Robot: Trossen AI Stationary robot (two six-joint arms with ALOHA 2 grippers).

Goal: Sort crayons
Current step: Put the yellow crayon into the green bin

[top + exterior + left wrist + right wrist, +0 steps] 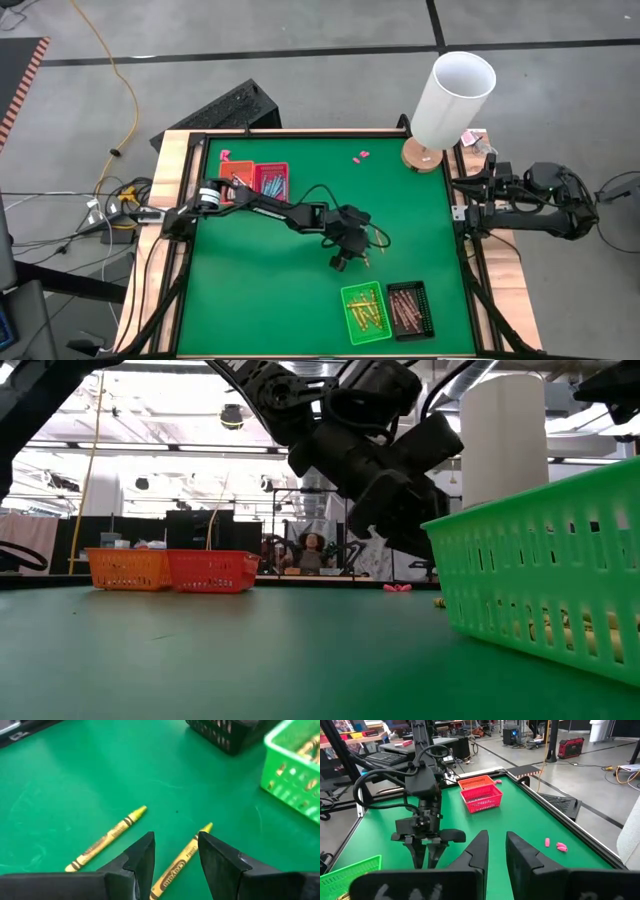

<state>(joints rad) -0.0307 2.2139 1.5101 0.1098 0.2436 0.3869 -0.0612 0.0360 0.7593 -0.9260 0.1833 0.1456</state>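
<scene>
Two yellow crayons lie flat on the green mat near its middle. In the left wrist view one crayon (181,862) lies between my left gripper's open fingers, and the other (107,840) lies just beside them. My left gripper (175,851) hovers over them, pointing down; it also shows in the high view (345,258). It does not touch the crayon. My right gripper (497,851) waits at the table's right edge, its fingers a narrow gap apart and empty.
A green tray (365,312) with yellow crayons and a black tray (410,308) with brown-red ones stand near the front right. An orange tray (237,178) and a red tray (270,182) stand far left. A white cylinder (450,95) stands far right, and pink scraps (361,156) lie near it.
</scene>
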